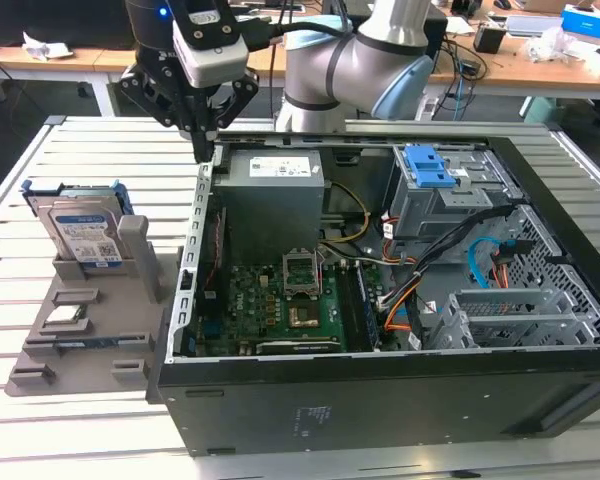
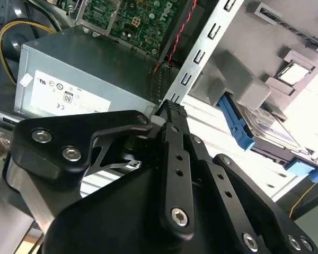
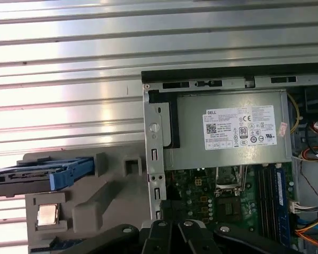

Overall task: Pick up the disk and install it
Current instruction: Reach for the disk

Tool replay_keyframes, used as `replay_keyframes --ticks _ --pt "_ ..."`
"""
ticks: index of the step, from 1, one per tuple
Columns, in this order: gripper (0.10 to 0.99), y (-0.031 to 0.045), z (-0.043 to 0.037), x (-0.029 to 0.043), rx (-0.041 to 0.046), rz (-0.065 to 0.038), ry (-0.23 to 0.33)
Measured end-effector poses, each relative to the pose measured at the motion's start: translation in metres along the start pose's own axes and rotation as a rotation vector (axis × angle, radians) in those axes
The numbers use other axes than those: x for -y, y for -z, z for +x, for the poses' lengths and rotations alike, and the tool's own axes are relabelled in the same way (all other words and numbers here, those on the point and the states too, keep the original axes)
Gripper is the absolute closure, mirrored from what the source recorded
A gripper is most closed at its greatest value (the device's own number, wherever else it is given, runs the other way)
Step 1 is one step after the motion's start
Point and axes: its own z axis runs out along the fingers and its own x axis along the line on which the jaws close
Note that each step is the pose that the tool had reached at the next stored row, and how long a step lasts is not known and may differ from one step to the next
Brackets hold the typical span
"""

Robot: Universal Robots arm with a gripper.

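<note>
1. One disk [image 1: 82, 225] stands on edge in a grey holder [image 1: 90, 335] on the slatted metal desk [image 1: 30, 150]. Its labelled face is toward the exterior camera and a blue bracket [image 1: 35, 188] is clipped round it. It sits at the exterior view's left of the one open computer case [image 1: 380, 405], outside it.
2. One square chip [image 1: 65, 318] lies flat in the same holder, on the near side of the disk.
3. One gripper [image 1: 206, 150] hangs just above the case's wall, at the corner beside the power supply [image 1: 275, 195]. Its two fingers [image 2: 172, 153] are pressed together with nothing between them, and they are apart from the disk.
4. Inside the case lie one grey power supply, one green motherboard [image 1: 270, 300] and one blue-latched drive cage [image 1: 428, 167], with bundles of coloured cable between them.
5. The exterior view takes in the one silver-and-blue arm [image 1: 380, 50] behind the case and the disk's full label.
6. The first wrist view looks straight down, so the disk reads as a thin edge-on strip in its blue bracket, with the chip just beside it.
7. The second wrist view looks along the joined fingers to the perforated case wall. Beyond that wall are the holder and both blue ends of the bracket.
</note>
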Motion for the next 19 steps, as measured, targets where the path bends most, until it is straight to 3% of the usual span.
replay_keyframes --ticks 6,7,8,19 --pt "0.980 0.0002 0.0101 0.0007 0.0000 0.000 0.000" --pt "0.980 0.0003 0.0129 0.0010 0.0000 0.000 0.000" --pt "0.980 0.0006 0.0242 0.0018 0.0000 0.000 0.000" --pt "0.980 0.0012 0.0500 0.0037 0.0000 0.000 0.000"
